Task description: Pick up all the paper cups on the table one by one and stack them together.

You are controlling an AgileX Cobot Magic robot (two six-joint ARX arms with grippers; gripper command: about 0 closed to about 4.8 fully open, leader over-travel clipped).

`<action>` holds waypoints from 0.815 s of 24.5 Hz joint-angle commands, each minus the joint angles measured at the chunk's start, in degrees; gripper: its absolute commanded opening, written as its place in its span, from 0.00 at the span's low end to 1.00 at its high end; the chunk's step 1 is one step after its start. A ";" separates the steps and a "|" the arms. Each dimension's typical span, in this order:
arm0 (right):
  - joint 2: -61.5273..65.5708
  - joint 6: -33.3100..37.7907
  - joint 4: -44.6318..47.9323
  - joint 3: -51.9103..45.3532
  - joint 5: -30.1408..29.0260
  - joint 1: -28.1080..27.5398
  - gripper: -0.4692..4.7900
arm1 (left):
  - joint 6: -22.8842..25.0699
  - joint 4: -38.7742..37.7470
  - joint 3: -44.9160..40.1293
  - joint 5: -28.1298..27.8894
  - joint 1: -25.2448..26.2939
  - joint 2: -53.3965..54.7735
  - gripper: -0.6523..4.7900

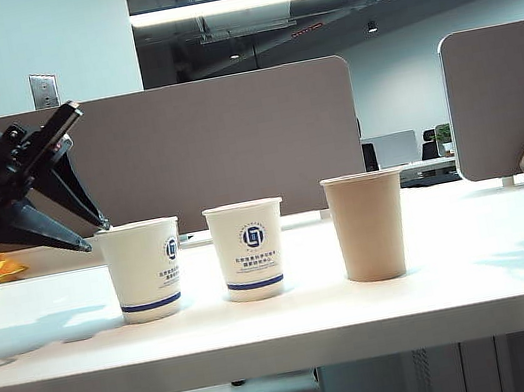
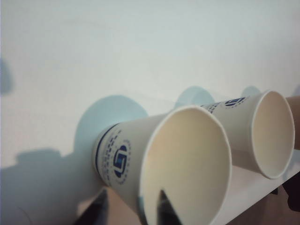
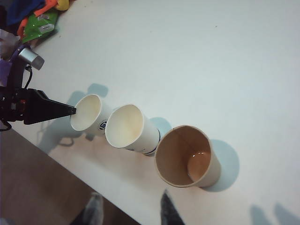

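the white table (image 1: 478, 270) carried three paper cups in a row along its front edge, all upright, mouths up, set apart from one another and none nested yet. the tan-brown cup (image 1: 369, 226) was the tallest and stood at the right end of the row in the exterior view; plain, with no print. the middle white cup (image 1: 249, 250) and the left white cup (image 1: 144, 270) were shorter, each with a round blue logo, lines of blue text and a blue band near the base.

all three looked empty, so they would likely be very light, thin-walled and easy to crush or tip. a gentle pinch across the rim, one finger inside and one outside, seemed the safest hold, since the rolled lip is the stiffest part. the smooth paper could slip under a loose grip.

the left gripper (image 1: 94, 232) sat at the left white cup's rim, jaws spread, one fingertip inside the mouth and one outside, not yet closed on it. the right gripper (image 3: 129, 211) hung high above the tan-brown cup, jaws wide and empty.
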 commanded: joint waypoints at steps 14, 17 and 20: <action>0.17 0.09 -4.70 0.28 -0.33 1.66 0.39 | 0.04 0.57 0.39 4.20 -2.62 2.64 0.21; 0.17 0.09 -5.31 0.26 -0.33 1.66 0.39 | 0.07 0.72 0.42 3.87 -4.22 2.73 0.21; 0.17 0.09 -5.31 0.28 -0.35 1.66 0.39 | 0.07 0.70 0.55 3.74 -4.70 2.95 0.14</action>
